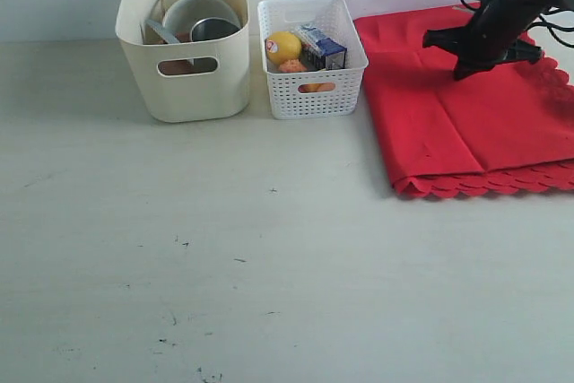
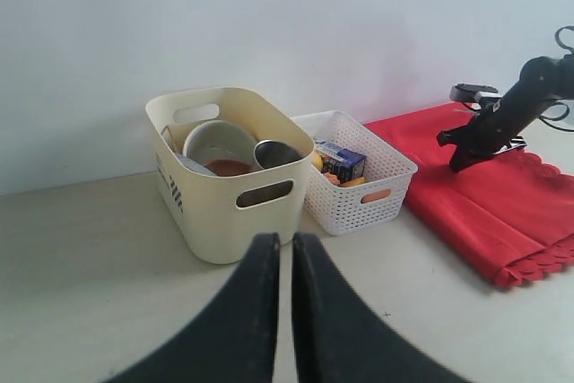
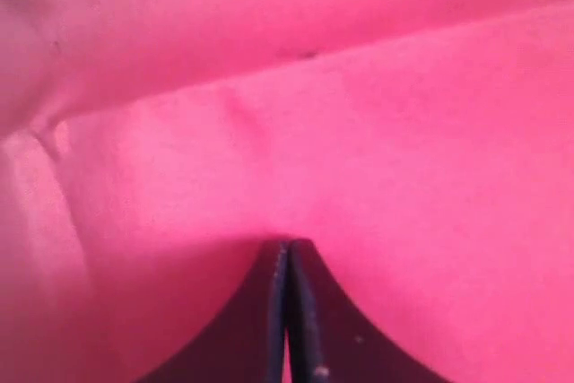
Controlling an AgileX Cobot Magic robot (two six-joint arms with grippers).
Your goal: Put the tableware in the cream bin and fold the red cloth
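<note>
Your red cloth (image 1: 466,132) lies doubled over on the right of the table (image 1: 269,266), scalloped edge frontward. The right gripper (image 3: 287,245), tips together, presses on its top layer, probably to flatten it; no fabric is pinched. The bowl (image 1: 193,11) and steel cup (image 1: 213,29) sit in the cream bin (image 1: 193,96), beside the white food basket (image 1: 309,96). The left gripper (image 2: 280,244) is held up well away from the bin, nearly closed and empty. Nothing blocks you.
</note>
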